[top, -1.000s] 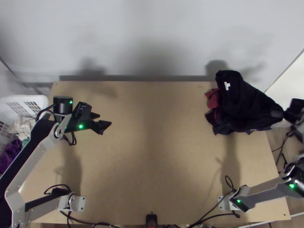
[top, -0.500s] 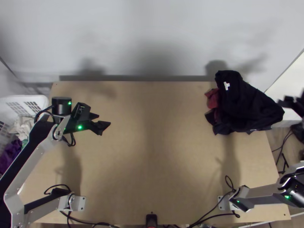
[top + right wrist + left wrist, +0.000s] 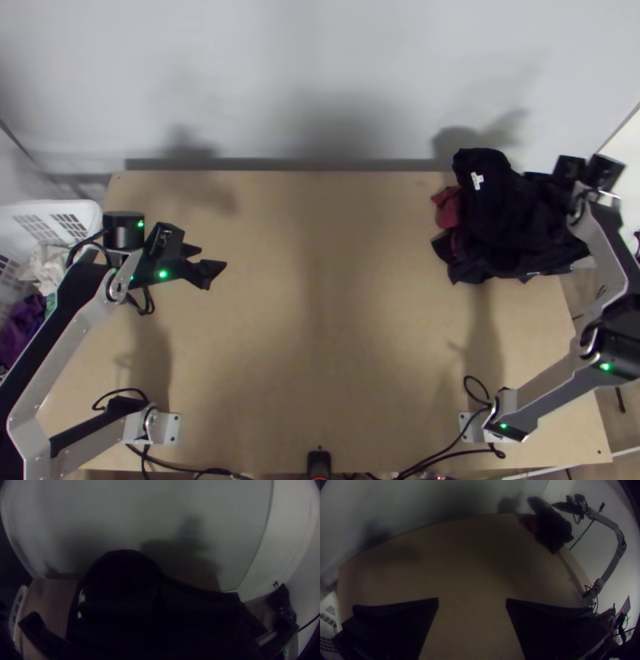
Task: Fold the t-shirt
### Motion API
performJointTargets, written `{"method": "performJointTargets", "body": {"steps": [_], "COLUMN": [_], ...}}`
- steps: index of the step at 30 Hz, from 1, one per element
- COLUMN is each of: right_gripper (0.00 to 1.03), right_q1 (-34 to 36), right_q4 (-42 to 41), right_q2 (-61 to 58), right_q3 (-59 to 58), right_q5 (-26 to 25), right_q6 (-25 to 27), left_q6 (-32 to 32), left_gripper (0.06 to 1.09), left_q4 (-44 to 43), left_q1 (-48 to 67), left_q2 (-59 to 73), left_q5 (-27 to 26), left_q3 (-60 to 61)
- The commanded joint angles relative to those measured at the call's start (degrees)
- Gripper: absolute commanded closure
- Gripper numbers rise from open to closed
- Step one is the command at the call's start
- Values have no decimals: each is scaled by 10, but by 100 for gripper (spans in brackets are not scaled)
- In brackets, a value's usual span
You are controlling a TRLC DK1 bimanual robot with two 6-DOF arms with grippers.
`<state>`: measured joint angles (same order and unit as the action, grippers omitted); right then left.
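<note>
The right end effector (image 3: 560, 506) hung at the outer side of the dark clothes heap (image 3: 512, 220); whether it was open, closed or holding cloth could not be told. The left end effector (image 3: 211, 258) stood open, its fingers apart and nothing between them, well away from the heap. The t-shirt was presumably in that heap, bunched at the worktop's (image 3: 320, 320) far right corner and reaching over the side edge, a dark red cloth (image 3: 448, 208) tucked against it. A pinch there could have caught several layers and dragged out the wrong garment, since they lay tangled; a tug outward might have tipped the heap off the edge. Hems and sleeves were lost in the black folds, and the right arm (image 3: 604, 248) hid part of the pile.
</note>
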<state>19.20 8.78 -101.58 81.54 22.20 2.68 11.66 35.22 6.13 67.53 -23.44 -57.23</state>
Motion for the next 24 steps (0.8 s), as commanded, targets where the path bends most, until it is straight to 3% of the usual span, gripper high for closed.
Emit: {"method": "performJointTargets", "body": {"steps": [1, 8, 18, 19, 21, 22, 23, 24], "right_gripper": [100, 100, 98, 85, 49, 29, 2, 4], "right_q1": [-40, -36, -31, -34, -37, -38, -39, -39], "right_q4": [-10, -126, -134, -134, -133, -127, -122, -118], "right_q2": [-12, 3, 8, 9, 11, 15, 20, 24], "right_q3": [-25, -193, -251, -252, -252, -252, -252, -253], "right_q5": [29, 36, 36, 36, 33, 32, 32, 32], "right_q6": [-38, -24, 26, 31, 36, 40, 44, 46], "left_q6": [0, 2, 3, 3, 3, 3, 3, 4], "left_gripper": [10, 10, 10, 10, 10, 10, 10, 10], "left_q4": [-2, 3, 6, 6, 6, 6, 6, 6], "left_q1": [-5, -10, -10, -10, -10, -10, -10, -10], "left_q2": [-13, -29, -40, -40, -42, -44, -46, -47], "left_q5": [1, 11, 11, 12, 11, 11, 11, 12], "left_q3": [19, 26, 34, 35, 35, 35, 34, 34]}}
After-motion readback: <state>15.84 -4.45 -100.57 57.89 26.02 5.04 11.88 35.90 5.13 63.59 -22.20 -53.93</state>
